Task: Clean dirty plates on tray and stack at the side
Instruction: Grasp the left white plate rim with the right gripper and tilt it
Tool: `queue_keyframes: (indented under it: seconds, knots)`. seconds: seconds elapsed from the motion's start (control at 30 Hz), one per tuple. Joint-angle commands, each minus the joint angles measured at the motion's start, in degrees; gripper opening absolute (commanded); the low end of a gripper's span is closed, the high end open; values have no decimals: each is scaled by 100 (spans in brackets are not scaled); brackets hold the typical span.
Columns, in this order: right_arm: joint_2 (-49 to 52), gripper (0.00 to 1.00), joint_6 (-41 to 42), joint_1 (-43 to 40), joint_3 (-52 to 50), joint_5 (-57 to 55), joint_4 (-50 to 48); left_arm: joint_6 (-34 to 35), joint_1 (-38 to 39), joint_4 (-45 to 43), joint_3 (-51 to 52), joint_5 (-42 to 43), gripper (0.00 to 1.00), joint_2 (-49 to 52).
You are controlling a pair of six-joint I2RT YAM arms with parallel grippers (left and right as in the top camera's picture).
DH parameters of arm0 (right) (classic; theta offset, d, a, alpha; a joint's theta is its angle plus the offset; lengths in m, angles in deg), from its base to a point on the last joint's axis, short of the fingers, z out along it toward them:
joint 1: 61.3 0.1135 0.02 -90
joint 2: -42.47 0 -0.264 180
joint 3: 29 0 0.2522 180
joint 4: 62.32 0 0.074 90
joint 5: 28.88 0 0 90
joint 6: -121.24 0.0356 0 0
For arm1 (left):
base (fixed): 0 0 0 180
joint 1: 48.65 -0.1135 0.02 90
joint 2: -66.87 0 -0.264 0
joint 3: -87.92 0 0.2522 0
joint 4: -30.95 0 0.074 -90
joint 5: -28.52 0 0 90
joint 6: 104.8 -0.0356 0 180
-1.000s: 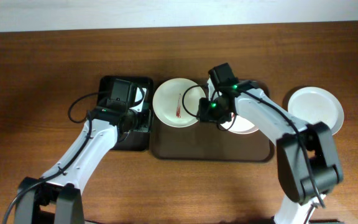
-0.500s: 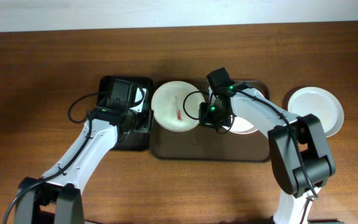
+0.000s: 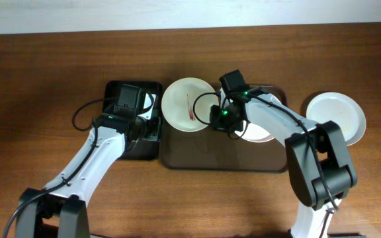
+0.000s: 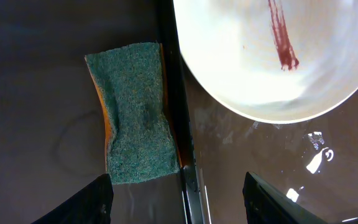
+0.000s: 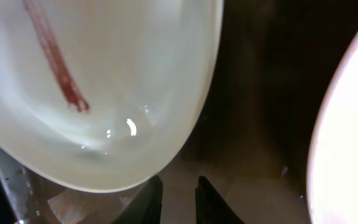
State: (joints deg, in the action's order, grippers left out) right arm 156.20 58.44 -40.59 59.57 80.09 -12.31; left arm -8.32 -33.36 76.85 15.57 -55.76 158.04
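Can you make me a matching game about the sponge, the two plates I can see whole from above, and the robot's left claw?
Things:
1. sponge
2. left plate
3. far-right plate
4. left claw

Clues:
A. partly open
B. on the wooden table, not on a tray
C. has a red streak on it
D. green on top, lying in the black tray

Pairs: 1-D, 2-C, 3-B, 4-A
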Motion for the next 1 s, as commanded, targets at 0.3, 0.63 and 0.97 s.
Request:
queue_keyframes:
  seconds: [0.3, 0.63, 0.97]
  knots:
    - [-160, 41, 35, -4, 225, -579, -507, -11, -7, 9, 37, -20, 65, -92]
    - [208, 39, 181, -4, 219, -577, -387, -11, -7, 9, 37, -20, 65, -92]
    - [205, 11, 179, -20, 199, -575, 481, -11, -7, 11, 37, -20, 66, -92]
